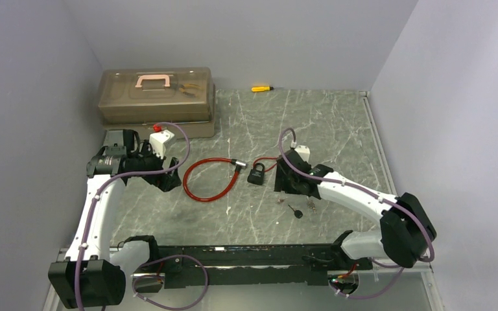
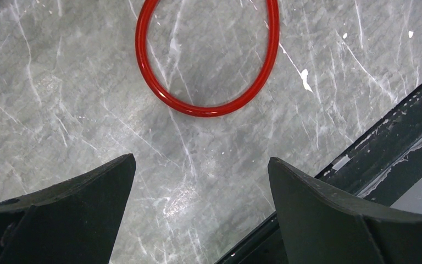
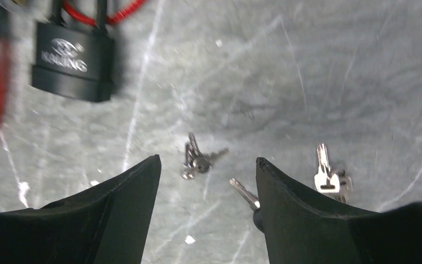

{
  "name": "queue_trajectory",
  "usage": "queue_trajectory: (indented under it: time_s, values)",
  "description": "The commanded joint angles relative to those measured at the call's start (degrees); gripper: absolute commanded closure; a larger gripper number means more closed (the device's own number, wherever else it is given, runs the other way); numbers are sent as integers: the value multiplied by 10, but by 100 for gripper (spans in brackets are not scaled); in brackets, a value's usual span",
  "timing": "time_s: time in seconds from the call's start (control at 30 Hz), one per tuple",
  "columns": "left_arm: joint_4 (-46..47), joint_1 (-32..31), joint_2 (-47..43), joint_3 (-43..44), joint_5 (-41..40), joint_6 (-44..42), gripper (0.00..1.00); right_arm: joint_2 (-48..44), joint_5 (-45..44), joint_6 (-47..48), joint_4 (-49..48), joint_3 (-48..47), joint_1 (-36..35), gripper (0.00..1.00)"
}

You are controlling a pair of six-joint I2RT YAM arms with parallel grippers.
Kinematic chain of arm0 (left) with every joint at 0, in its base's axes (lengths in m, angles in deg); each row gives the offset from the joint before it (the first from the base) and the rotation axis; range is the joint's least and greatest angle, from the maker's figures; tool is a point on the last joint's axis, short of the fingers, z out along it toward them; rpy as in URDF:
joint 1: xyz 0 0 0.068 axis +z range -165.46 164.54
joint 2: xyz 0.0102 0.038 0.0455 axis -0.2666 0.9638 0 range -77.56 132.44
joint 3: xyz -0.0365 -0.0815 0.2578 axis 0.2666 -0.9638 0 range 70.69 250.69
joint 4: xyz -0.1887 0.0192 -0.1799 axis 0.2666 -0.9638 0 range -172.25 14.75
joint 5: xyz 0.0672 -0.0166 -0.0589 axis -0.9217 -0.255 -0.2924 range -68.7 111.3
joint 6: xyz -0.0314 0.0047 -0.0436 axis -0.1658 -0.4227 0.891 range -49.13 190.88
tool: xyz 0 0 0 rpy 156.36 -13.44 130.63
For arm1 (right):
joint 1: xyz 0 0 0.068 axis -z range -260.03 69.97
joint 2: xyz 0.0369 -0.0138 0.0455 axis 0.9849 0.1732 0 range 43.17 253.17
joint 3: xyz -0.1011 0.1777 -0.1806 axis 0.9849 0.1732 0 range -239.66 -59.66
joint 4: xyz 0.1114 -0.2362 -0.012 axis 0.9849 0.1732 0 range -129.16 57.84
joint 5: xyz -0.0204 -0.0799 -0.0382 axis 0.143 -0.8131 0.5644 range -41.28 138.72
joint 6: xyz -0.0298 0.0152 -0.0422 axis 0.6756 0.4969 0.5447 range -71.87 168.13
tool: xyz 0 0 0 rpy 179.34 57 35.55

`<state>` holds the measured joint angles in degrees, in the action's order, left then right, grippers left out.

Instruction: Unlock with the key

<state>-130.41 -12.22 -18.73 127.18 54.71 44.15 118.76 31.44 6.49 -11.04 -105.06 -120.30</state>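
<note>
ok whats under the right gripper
On the marble table under the open right gripper: a small key bunch between its fingers, a second key whose head one finger covers, and a silver key beyond that finger. Anything directly beneath the fingers is hidden.

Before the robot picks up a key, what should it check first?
1. Right hand open and empty: ok.
2. A key in sight: ok, a small key bunch lies right below it, and a silver key lies further right.
3. Which key fits: cannot tell.
4. Padlock keyhole facing the hand: cannot tell, only its front shows.
5. Padlock held steady: not ok, the left hand is open above the red cable, touching nothing.
</note>
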Motion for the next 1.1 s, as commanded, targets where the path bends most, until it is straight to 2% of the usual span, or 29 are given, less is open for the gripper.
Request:
queue_trajectory:
  time_s: [0.0,0.2,0.43,0.87,0.97,1.07]
  values:
    - [-11,-7,-16,15,23,-16,2,-39,22,-25,13,35,-15,35]
    - [-6,-18,-22,-6,11,-18,2,-13,29,-36,-12,38,-43,40]
    - [-3,-22,-21,-10,7,-18,2,15,32,-35,-30,41,-45,52]
    - [6,-28,-16,-10,6,-10,2,69,24,-39,-60,58,-46,54]
    - [8,-29,-18,-11,3,-9,2,68,24,-39,-72,62,-46,65]
    - [9,-29,-19,-11,1,-9,2,60,23,-36,-79,65,-48,80]
